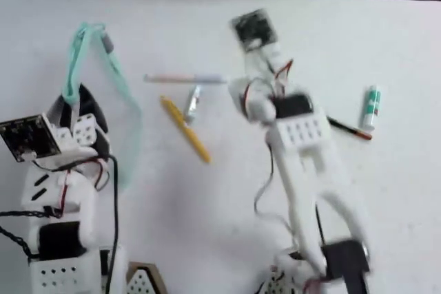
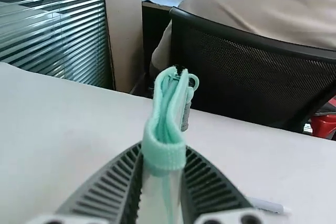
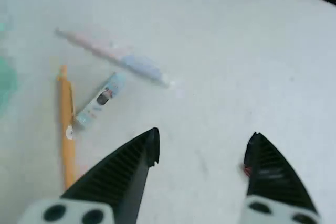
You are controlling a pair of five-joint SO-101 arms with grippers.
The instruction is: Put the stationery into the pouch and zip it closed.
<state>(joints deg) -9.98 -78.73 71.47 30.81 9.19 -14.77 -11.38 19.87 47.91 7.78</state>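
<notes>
The left gripper (image 2: 164, 157) is clamped on the pouch (image 2: 169, 108) (by its teal edge). The right gripper (image 3: 202, 148) hangs spread wide over the counter (image 3: 241, 61), with the yellow pen (image 3: 66, 129) off to its left.

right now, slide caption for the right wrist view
Open right gripper over the table near a yellow pen, small tube and pastel pen.
</notes>
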